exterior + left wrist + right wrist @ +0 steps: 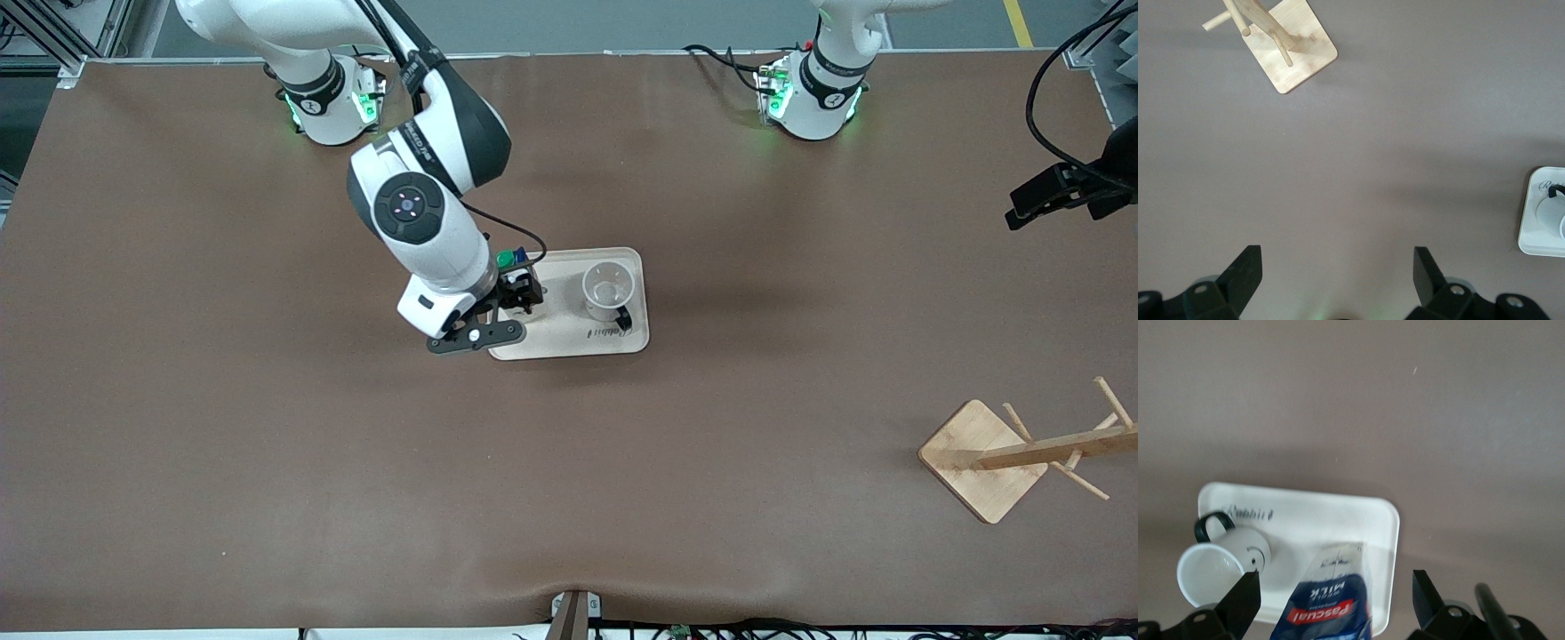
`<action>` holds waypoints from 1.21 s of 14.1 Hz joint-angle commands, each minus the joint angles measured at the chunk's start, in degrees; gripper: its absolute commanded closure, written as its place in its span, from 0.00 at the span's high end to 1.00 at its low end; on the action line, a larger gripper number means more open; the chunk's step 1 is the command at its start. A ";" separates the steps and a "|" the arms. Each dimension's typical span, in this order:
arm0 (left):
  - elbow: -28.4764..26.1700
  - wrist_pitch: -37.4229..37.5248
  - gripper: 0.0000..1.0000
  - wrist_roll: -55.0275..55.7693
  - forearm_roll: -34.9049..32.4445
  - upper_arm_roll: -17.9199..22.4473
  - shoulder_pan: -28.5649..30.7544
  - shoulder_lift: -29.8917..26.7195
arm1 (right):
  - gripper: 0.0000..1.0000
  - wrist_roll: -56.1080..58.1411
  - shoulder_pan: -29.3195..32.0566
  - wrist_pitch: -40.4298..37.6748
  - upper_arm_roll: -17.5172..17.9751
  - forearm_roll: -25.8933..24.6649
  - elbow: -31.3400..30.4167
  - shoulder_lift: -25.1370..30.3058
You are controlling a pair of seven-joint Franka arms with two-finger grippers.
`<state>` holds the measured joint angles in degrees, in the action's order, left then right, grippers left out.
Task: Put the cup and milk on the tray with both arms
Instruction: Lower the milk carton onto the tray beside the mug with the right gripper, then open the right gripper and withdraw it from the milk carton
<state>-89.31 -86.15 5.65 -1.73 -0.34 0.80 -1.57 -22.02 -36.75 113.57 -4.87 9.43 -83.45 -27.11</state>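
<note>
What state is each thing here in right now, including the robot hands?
cup: upright on the tray, looks empty
milk: standing on the tray beside the cup, cap on
tray: flat on the table
right gripper: over the milk, fingers open
left gripper: over bare table, fingers open
wooden rack: standing, nothing hung

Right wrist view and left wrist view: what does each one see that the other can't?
Only the right wrist view shows the milk, standing on the tray between the right gripper's open fingers, and the smiley face on the cup. Only the left wrist view shows the wooden rack and the left gripper, open over bare table. Both show the tray, the cup and the brown table.
</note>
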 commanded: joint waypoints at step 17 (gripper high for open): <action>-0.34 -2.17 1.00 -0.99 0.85 0.60 0.35 -0.10 | 1.00 11.80 16.87 -27.71 -7.08 -10.57 2.70 20.86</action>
<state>-89.41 -87.30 5.65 -1.73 0.09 0.95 -1.55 -14.39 -22.79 82.92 -12.56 -0.30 -73.17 -11.76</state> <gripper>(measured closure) 0.000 0.000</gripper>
